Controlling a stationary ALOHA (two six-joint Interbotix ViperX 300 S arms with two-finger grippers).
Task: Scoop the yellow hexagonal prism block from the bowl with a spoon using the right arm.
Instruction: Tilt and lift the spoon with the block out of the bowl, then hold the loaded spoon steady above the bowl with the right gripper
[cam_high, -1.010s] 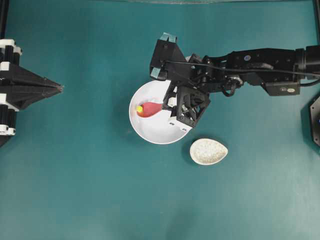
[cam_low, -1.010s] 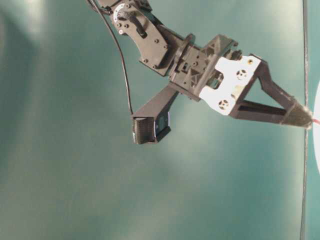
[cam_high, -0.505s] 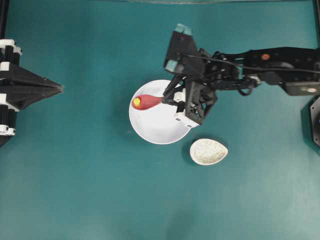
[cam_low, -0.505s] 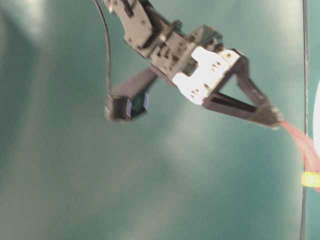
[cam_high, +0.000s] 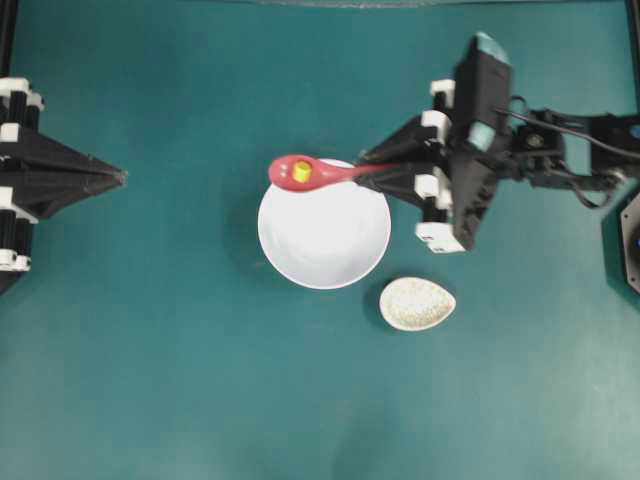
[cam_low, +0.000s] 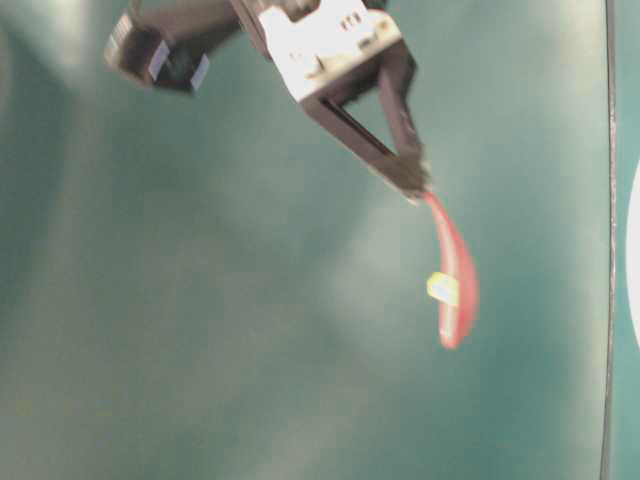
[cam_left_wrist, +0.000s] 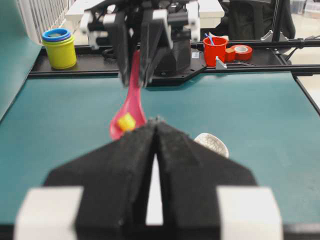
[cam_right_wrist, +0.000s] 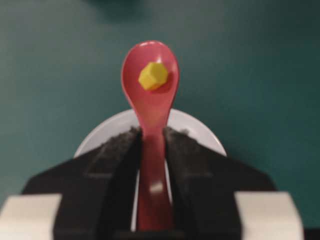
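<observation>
The right arm's black gripper with white-trimmed fingers is clamped on the straight handle of the glossy pink-red soup spoon, one finger on each side of the handle, as the right wrist view shows plainly. The spoon is held level above the teal table, its oval head out over the far rim of the large round plain white bowl. The tiny bright yellow hexagonal prism block sits in the hollow of the spoon's head, lifted clear of the bowl. In the table-level view the spoon hangs from the fingertips with the block resting on it; that view is blurred, so the tilt of the spoon cannot be judged there. A small speckled beige oval dish lies on the table just beside the bowl, apart from it. The left arm's black gripper is held above the table's edge, well apart from the bowl, its two fingers pressed together with nothing between them.
</observation>
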